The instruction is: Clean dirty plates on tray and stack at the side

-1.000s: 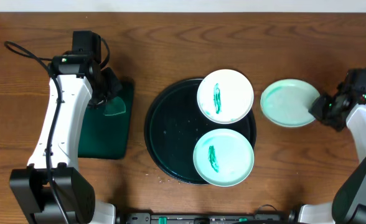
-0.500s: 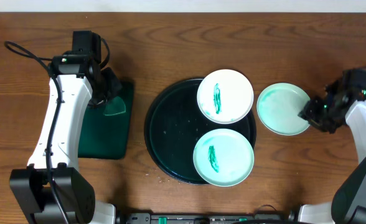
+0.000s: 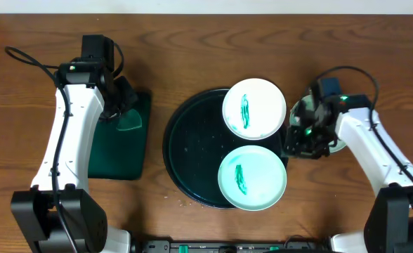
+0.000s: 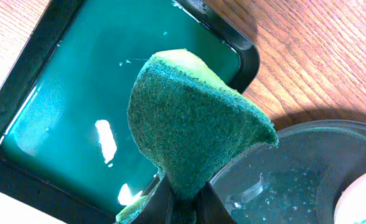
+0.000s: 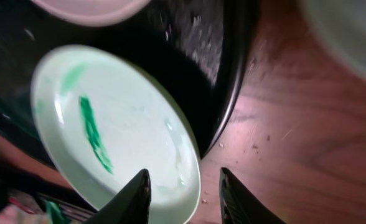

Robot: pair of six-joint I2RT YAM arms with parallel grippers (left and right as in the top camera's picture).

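Two plates with green smears lie on the round black tray (image 3: 185,151): a far plate (image 3: 254,107) and a near plate (image 3: 252,178). My right gripper (image 3: 292,144) hangs open at the tray's right rim. In the right wrist view its fingers (image 5: 136,199) straddle the near plate's (image 5: 108,124) right edge without closing on it. A third pale plate (image 5: 351,37) lies blurred on the table to the right, mostly hidden under my arm in the overhead view. My left gripper (image 3: 126,105) is shut on a green sponge (image 4: 195,124) above the dark green tray (image 4: 77,99).
The rectangular dark green tray (image 3: 119,151) sits left of the black tray, and its wet floor shines. Crumbs and droplets dot the black tray's floor (image 4: 295,180). Bare wood table (image 5: 307,143) runs right of the black tray.
My right gripper let go of the third plate on the table and swung left to the tray's right rim, by the near plate. The left arm has not moved.
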